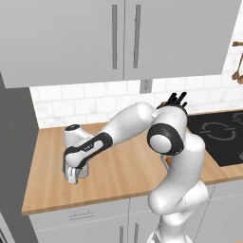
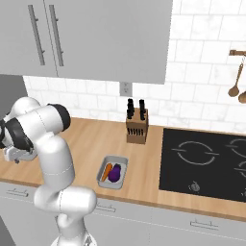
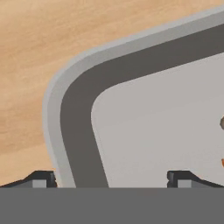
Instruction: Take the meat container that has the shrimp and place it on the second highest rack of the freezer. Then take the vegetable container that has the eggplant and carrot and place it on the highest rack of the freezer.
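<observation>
A white robot arm is seen reaching low over a wooden counter (image 1: 118, 166), below grey wall cupboards (image 1: 118, 38). Its gripper (image 3: 111, 177) is spread wide, with nothing held; in the hand view the two dark fingertips (image 3: 41, 178) straddle the rounded corner rim of a grey tray (image 3: 78, 109) lying on the wood, one tip outside the rim and one over the tray's pale floor. A tiny orange speck at the right edge of that view is probably a carrot. In the right base view the tray (image 2: 102, 166) lies near the counter's front edge, holding a carrot (image 2: 106, 171) beside an eggplant (image 2: 115, 173). A knife block (image 2: 137, 126) stands behind it, and a black cooktop (image 2: 206, 163) is set into the counter to the right.
</observation>
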Controlling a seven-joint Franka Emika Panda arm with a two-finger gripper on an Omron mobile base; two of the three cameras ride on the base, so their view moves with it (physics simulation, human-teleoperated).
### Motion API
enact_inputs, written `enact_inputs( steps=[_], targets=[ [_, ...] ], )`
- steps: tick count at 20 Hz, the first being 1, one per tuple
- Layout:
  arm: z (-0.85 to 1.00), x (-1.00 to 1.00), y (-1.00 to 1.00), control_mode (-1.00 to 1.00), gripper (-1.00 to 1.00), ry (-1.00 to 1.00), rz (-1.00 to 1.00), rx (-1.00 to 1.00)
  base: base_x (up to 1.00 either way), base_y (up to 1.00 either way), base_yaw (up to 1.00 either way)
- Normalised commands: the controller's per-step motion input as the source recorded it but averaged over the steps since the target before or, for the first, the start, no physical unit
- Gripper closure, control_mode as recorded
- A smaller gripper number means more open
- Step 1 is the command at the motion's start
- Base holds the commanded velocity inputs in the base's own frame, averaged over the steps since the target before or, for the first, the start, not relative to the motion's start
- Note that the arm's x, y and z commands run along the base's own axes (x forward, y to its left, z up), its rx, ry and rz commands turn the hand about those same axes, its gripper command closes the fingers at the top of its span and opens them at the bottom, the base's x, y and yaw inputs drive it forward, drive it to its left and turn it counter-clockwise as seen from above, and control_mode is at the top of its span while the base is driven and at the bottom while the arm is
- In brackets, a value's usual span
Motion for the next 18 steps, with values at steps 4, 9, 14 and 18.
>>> enact_inputs(
  steps=[4, 9, 14, 18],
  targets=[
    [-0.24, 0.0, 0.01, -1.0, -1.0, 0.0, 0.0, 0.0, 0.0, 0.0, 0.0],
    [-0.16, 0.0, 0.05, -1.0, 1.0, 0.0, 0.0, 0.0, 0.0, 0.0, 0.0],
    [0.0, 0.0, 0.0, -1.0, 1.0, 0.0, 0.0, 0.0, 0.0, 0.0, 0.0],
    [0.0, 0.0, 0.0, -1.0, 1.0, 0.0, 0.0, 0.0, 0.0, 0.0, 0.0]
  ],
)
